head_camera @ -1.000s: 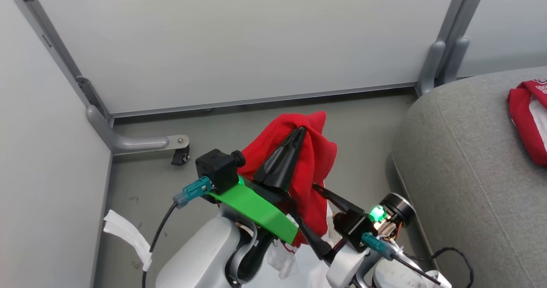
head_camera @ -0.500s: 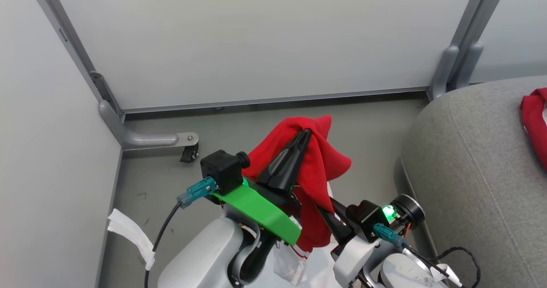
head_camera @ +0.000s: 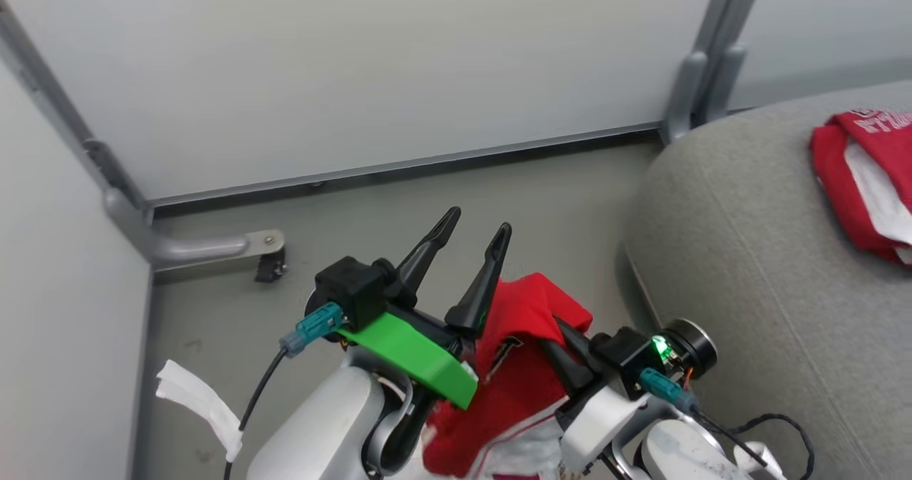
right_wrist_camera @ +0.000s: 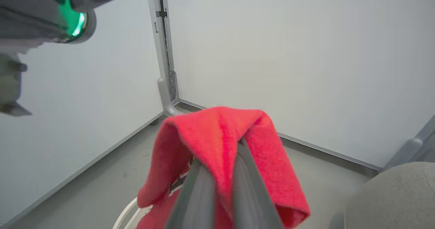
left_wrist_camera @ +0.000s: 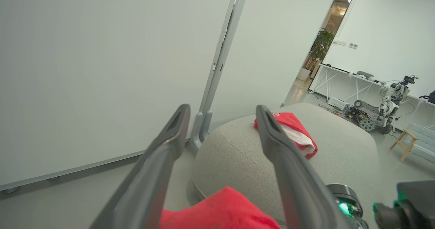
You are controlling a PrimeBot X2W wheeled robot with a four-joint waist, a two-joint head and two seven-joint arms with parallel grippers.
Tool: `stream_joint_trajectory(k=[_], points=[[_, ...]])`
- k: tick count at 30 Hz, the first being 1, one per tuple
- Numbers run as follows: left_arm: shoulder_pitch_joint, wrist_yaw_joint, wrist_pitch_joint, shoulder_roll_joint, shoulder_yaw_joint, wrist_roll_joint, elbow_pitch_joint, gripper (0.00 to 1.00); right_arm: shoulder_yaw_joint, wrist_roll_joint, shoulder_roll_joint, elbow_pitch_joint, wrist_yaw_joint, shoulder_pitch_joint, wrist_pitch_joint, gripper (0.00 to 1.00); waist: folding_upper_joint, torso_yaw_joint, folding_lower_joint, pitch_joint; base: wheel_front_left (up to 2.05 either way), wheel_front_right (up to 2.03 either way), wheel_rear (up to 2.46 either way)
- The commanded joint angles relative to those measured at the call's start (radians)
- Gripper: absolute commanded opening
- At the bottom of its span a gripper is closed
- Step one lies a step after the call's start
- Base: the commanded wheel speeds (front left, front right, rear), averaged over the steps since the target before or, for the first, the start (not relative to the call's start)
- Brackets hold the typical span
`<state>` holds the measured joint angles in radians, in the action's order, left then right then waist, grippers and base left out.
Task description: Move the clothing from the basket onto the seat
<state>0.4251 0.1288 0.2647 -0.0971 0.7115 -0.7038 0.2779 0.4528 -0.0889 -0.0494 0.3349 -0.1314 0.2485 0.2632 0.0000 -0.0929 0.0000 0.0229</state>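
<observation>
Here the red piece hangs over our right gripper, whose fingers are clamped on it, low beside the grey seat. The red jersey lies on that seat. Our left gripper gapes wide, holding nothing, just beside the cloth.

Bright, even light — soft shadows, edges bowed, foreground blurred.

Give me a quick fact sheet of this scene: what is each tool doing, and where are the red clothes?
left tool: open, holding nothing, fingers raised
right tool: shut on a red garment
red garment: draped over the right tool's fingertips, beside the seat, not yet on it
second garment: red and white, lying on the seat
seat: grey fabric, on the robot's right
</observation>
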Motion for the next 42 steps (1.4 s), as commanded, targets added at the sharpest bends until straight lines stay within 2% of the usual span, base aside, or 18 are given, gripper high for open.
stream_joint_trajectory(k=[1,9,15,25,32,36,42], points=[[-0.022,0.003,-0.001,-0.007,-0.010,0.018,0.005,1.00,-0.007,-0.010,-0.003,-0.011,0.001,-0.015,0.002,0.00,0.0000,-0.094,0.0000,0.018,0.00,0.00,0.00],[-0.058,0.003,-0.001,-0.017,-0.036,0.080,0.011,1.00,-0.053,-0.014,-0.003,-0.043,0.001,-0.034,0.002,0.00,0.0000,-0.300,0.0000,0.048,0.00,0.00,0.00],[-0.071,0.003,-0.001,-0.024,-0.036,0.103,0.014,1.00,-0.090,-0.015,-0.003,-0.061,0.001,-0.052,0.002,0.00,0.0000,-0.428,0.0000,0.068,0.00,0.00,0.00],[0.013,0.003,-0.001,-0.038,0.070,0.060,0.039,1.00,-0.227,0.005,-0.001,-0.144,0.001,-0.085,0.002,0.00,0.0000,-0.461,0.0000,0.143,0.00,0.00,0.00],[0.059,0.003,-0.001,-0.063,0.123,0.049,0.034,1.00,-0.316,0.069,-0.007,-0.202,0.001,0.035,0.002,0.00,0.0000,-0.468,0.0000,0.202,0.00,0.00,0.00],[0.072,0.003,-0.001,-0.085,0.133,0.055,0.026,1.00,-0.349,0.104,-0.072,-0.219,0.001,0.167,0.002,0.00,0.0000,-0.468,0.0000,0.248,0.00,0.00,0.00],[0.080,0.003,-0.001,-0.134,0.128,0.061,0.026,1.00,-0.386,0.126,-0.212,-0.199,0.001,0.424,0.002,0.00,0.0000,-0.468,0.0000,0.324,0.00,0.00,0.00]])
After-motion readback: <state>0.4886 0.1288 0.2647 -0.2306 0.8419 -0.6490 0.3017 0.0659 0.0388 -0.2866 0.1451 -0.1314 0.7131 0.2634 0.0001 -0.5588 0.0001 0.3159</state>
